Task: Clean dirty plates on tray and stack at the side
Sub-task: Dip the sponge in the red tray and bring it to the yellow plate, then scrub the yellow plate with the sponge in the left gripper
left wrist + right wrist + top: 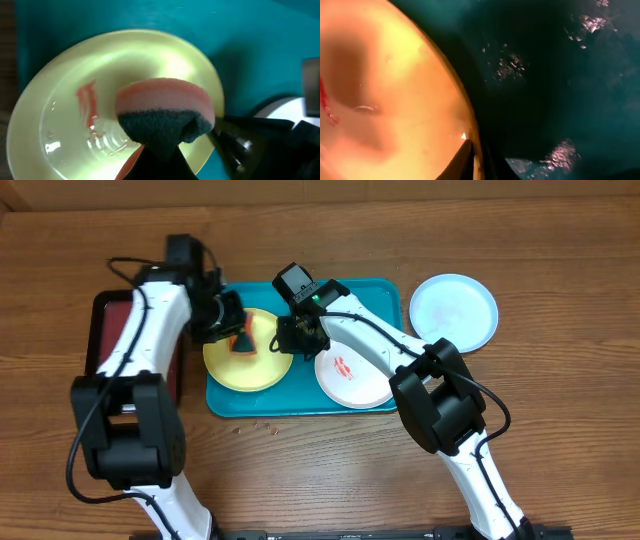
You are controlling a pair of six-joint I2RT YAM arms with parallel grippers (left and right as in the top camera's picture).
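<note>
The yellow-green plate [250, 367] lies on the left half of the turquoise tray [385, 290] and has a red smear [87, 97]. My left gripper [236, 338] is shut on an orange sponge with a dark scouring side [165, 102] and holds it above this plate [150, 55]. My right gripper [287, 340] is shut on the plate's right rim [475, 150]. The white plate [352, 372], with a red smear, lies on the tray's right half. The light blue plate [453, 310] sits on the table to the right of the tray.
A dark red tray with a black rim [110, 330] stands left of the turquoise tray, under my left arm. A few crumbs lie on the wooden table [265, 425] in front of the tray.
</note>
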